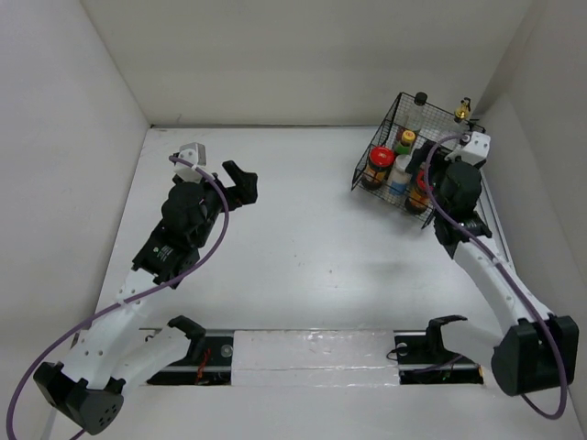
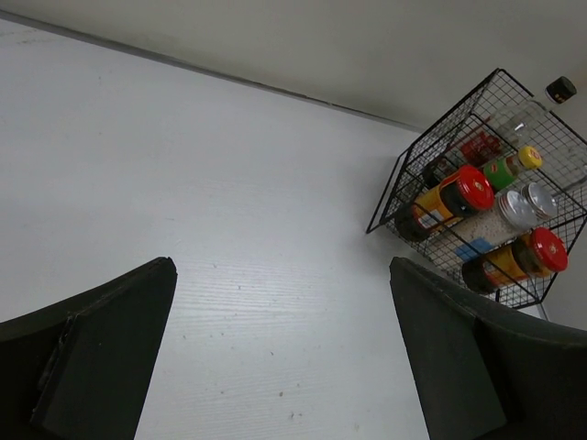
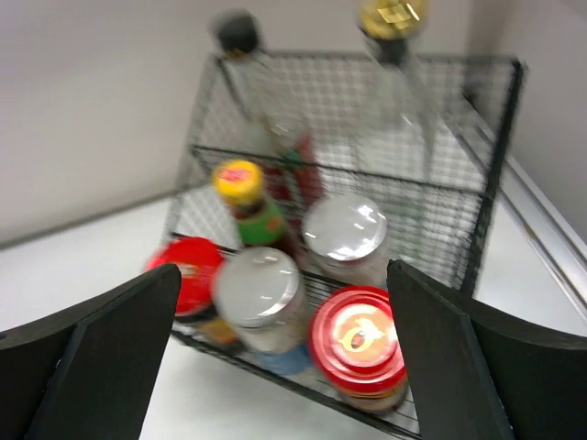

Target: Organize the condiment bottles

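From my seat the job looks close to done: the condiment bottles are gathered in the black wire basket [image 1: 365, 163] at the far right corner of the tabletop [image 1: 303, 247], and I see none loose on the white surface. The packing seems deliberate. The two red-lidded jars [image 3: 356, 341] and a silver-lidded shaker [image 3: 260, 289] sit along the near side. The second shaker [image 3: 346, 229] and the yellow-capped bottle [image 3: 238, 181] stand just behind them. The tall black-capped bottle [image 3: 237, 32] and the gold-capped bottle [image 3: 393, 16] rise at the back, so every lid can be reached from above without a taller neck in the way. The wrist view is blurred, so I cannot tell whether those two tall ones stand just inside the rear wall or against it from behind. My right tool [image 3: 284, 302] hangs over the near row with its fingers spread wide and nothing between them, released, which I take as the stance of a drop-off rather than a pick. My left tool [image 1: 240, 181] is also spread and empty, parked well apart over bare tabletop and only facing the basket from across the surface; I judge that corner belongs to the right arm. Next I would lift the right arm straight up, since a sideways move could catch the wire rim or tip a jar
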Available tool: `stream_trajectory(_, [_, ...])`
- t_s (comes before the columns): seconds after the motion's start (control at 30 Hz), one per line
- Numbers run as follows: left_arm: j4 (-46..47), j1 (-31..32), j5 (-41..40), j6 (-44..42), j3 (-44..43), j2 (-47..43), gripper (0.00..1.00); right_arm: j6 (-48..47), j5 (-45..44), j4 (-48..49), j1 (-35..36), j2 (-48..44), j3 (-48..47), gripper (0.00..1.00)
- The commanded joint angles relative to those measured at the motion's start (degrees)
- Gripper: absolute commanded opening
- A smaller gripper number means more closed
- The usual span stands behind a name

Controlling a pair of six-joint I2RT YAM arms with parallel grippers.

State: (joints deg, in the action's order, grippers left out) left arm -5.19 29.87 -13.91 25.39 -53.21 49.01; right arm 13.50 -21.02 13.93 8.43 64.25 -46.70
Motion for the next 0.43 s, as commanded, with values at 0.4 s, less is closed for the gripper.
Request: stream_trajectory(0.4, [4.92,-0.25,0.55,-2.54,-0.14,-5.42,0.99,-3.13,14.07,-2.07,18.82,-8.88,-3.83,1.0])
